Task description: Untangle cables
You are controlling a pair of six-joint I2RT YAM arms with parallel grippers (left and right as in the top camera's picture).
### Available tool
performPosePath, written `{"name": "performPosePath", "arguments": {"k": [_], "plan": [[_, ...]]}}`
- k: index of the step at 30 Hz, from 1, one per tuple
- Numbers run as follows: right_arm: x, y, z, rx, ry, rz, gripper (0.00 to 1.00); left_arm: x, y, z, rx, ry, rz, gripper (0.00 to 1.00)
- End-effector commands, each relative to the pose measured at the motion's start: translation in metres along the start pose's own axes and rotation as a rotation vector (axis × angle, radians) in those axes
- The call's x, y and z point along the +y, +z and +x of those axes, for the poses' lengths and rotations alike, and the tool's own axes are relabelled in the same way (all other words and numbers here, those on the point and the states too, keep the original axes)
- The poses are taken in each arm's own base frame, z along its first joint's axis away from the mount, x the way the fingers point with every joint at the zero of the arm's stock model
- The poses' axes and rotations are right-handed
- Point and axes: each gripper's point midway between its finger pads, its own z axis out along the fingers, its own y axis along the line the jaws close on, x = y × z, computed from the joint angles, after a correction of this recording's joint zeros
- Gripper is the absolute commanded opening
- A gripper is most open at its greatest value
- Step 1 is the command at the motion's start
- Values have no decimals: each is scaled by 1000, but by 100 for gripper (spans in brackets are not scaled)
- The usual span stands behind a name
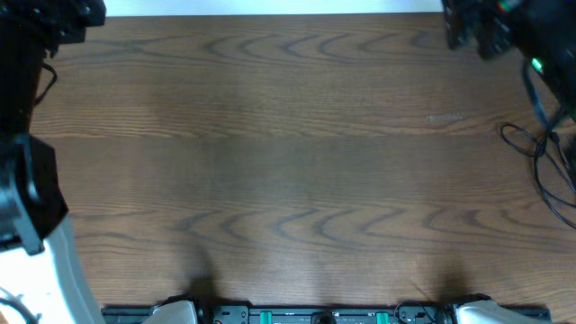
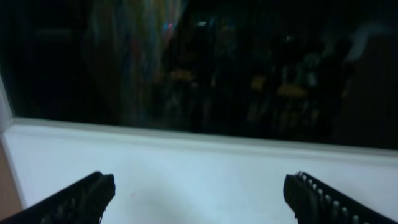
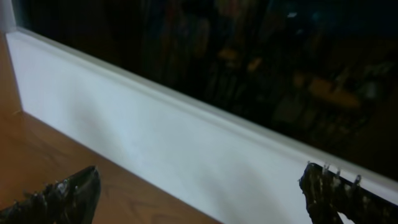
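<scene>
- One wooden table (image 1: 288,162) fills the overhead view; we take it as our landmark.
- Two arms sit at its margins: left arm (image 1: 27,180) over the table's left edge, right arm (image 1: 513,27) over its far right corner. We judge them moving with wrists level, since both wrist cameras look across the table's far side at a white ledge (image 2: 199,155) under a dark window (image 2: 217,62).
- Left gripper (image 2: 199,193): fingers spread wide, nothing between them.
- Right gripper (image 3: 199,186): fingers likewise parted and empty, above the table's wood near the ledge.
- Cables (image 1: 538,153): thin black loops at the table's right edge, partly running out of view, on the near side of the right arm. We can discern no whitish strand. We judge that untangling has not yet begun. The right arm is nearer, so a first reach likely falls to it.
</scene>
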Motion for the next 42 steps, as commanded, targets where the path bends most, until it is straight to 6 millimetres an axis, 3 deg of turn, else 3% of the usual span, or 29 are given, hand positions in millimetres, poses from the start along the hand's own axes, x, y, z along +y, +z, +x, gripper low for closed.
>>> {"name": "performPosePath", "arguments": {"k": [1, 6, 8, 12, 16, 20, 25, 31, 36, 42], "plan": [[-15, -34, -3, -13, -57, 117, 99, 11, -19, 2, 30, 129, -153, 92], [-26, -86, 22, -53, -62, 235, 99, 10, -44, 36, 77, 217, -229, 93], [-28, -117, 28, -121, -40, 276, 99, 11, -64, 54, 70, 218, -234, 93], [-16, -165, 20, -230, -47, 294, 99, 10, -99, 71, 13, 216, -233, 93], [-5, -205, 0, -327, -66, 337, 99, 5, -153, 64, -130, 210, -232, 93], [1, -203, -21, -417, -37, 272, 99, 3, -167, 54, -177, 211, -231, 93], [0, -195, -14, -397, 33, 246, 99, 1, -165, 59, -160, 174, -213, 93], [1, -180, 31, -216, 121, 232, 99, 1, -165, 60, -157, 172, -213, 93], [2, -177, 47, -150, 134, 228, 99, 1, -165, 60, -156, 173, -213, 93], [14, -174, 108, 86, 244, 201, 99, 2, -164, 64, -138, 173, -213, 93]]}}
